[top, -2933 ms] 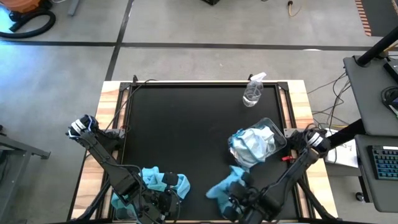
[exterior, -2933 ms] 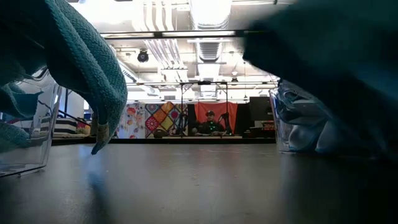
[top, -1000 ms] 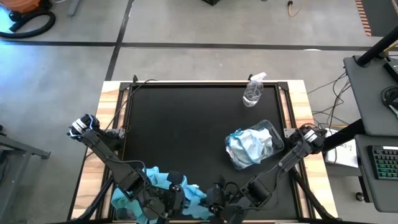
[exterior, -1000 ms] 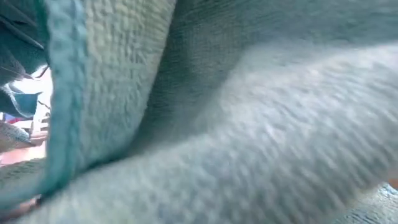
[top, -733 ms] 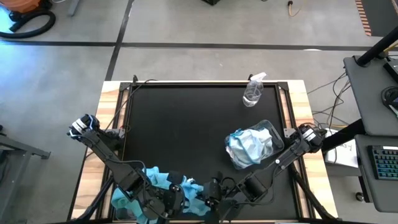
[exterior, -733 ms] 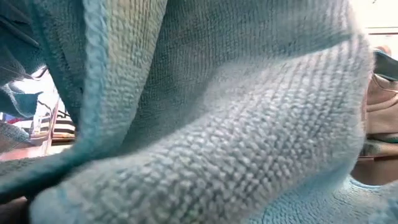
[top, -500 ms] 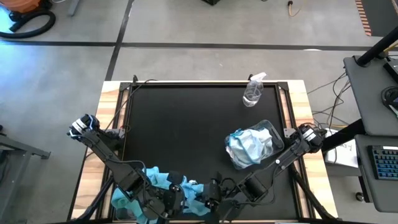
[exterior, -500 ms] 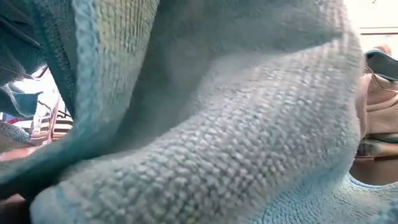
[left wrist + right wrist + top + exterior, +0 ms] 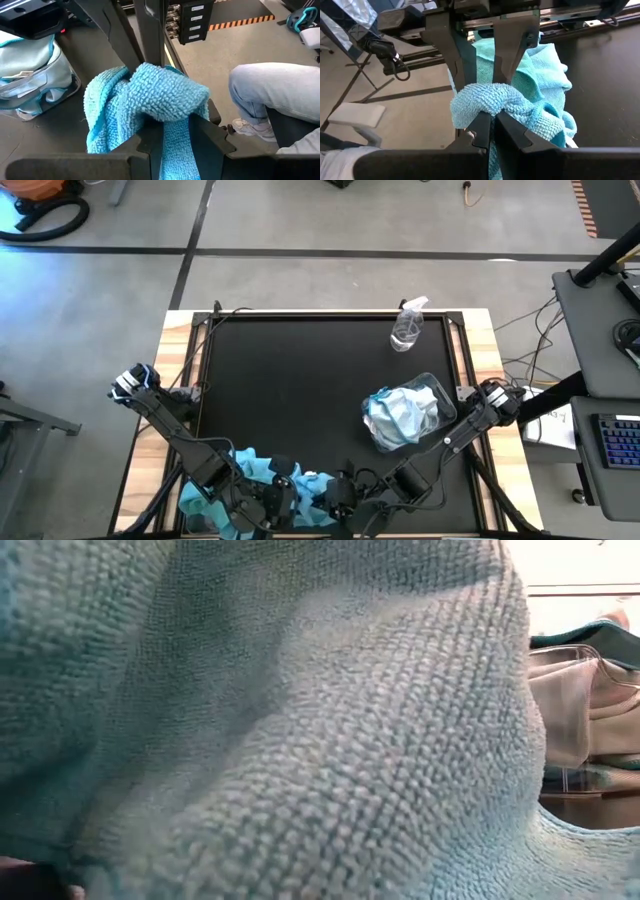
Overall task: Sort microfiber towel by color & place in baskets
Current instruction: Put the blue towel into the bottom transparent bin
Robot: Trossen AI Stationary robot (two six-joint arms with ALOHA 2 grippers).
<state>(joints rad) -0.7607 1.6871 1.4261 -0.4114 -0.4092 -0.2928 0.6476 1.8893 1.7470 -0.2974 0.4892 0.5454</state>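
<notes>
Grey workshop floor surrounds a black-topped counter (image 9: 300, 390) with wooden side rails. At its near edge, toward the near-left corner, lies a heap of bright blue towels (image 9: 255, 470), and one blue towel (image 9: 150, 107) from that heap is pinched by the right hand only. The left hand (image 9: 175, 135) has its fingers apart around a thick fold of the cloth, and the right hand (image 9: 492, 122), facing it just beside, is clamped on a bunched ridge of the same blue towel. Judging by the two opposed hands, the cloth is being passed from one arm to the other, or pulled free of the heap, so that it can go with its own colour. Blue weave hangs so near the low camera that it fills almost that whole view.

Near the counter's right edge stands a clear basket (image 9: 443, 402) stuffed with pale whitish-blue towels (image 9: 402, 415), so the pale colour already looks sorted. A second clear bin seems to sit under the blue heap at the near-left corner, though cloth and arm hide most of it. A clear spray bottle (image 9: 408, 325) stands well apart toward the far right corner. A seated person's grey trouser leg (image 9: 270, 90) shows beyond the counter in the left wrist view.
</notes>
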